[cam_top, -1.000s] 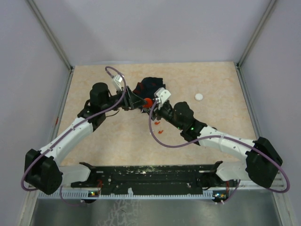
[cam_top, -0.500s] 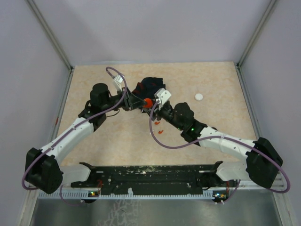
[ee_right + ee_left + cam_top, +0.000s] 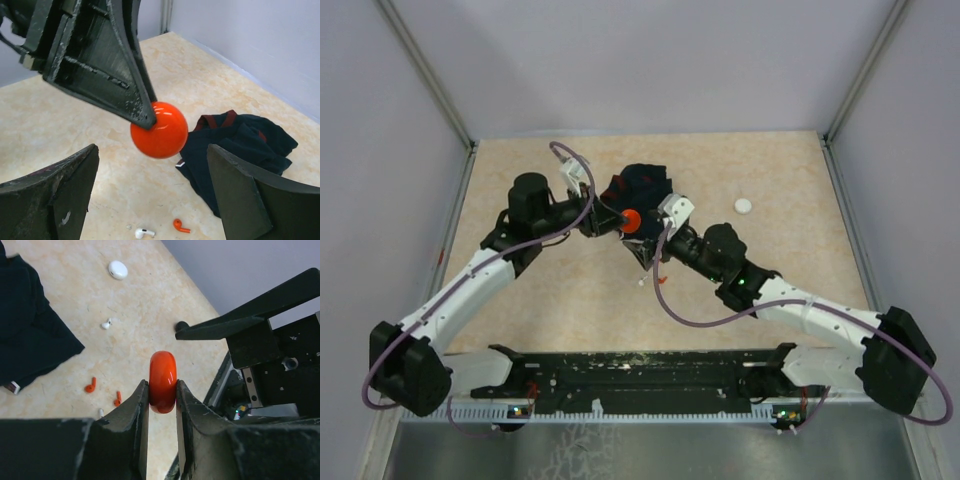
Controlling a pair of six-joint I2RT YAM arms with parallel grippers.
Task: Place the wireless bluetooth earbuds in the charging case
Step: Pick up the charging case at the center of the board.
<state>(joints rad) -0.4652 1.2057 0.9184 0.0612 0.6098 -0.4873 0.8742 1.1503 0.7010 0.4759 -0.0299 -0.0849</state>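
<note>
Mid-air hold of the red charging case (image 3: 163,374), clamped edge-on by its two flat faces between the closed fingers of the left gripper (image 3: 162,392). Lifted clear of the table (image 3: 790,170), presumably to present rim and seam to the other arm. Shows no gap in the shell, so apparently closed and not ready to receive anything.

Facing the case from the opposite side: the right gripper (image 3: 151,155), jaws spread wide and touching nothing, one finger to each side of the red disc with clear space between. Likely posed either to take the free edge or to work the lid; impossible to tell which.

Loose on the table below: the wireless bluetooth earbuds (image 3: 90,385), none in either gripper and none in a case. Two red ones near each other, just off the edge of the dark cloth (image 3: 30,325); a white earbud (image 3: 105,324) farther out; another small white piece beside the red pair. Beyond the white earbud, well apart from the arms: a white round case (image 3: 118,269).

Judged stage: early, with the case secured but its opening and every insertion outstanding. Main risk: the smooth, rounded shell slipping or rotating in so narrow a pinch when pushed.
</note>
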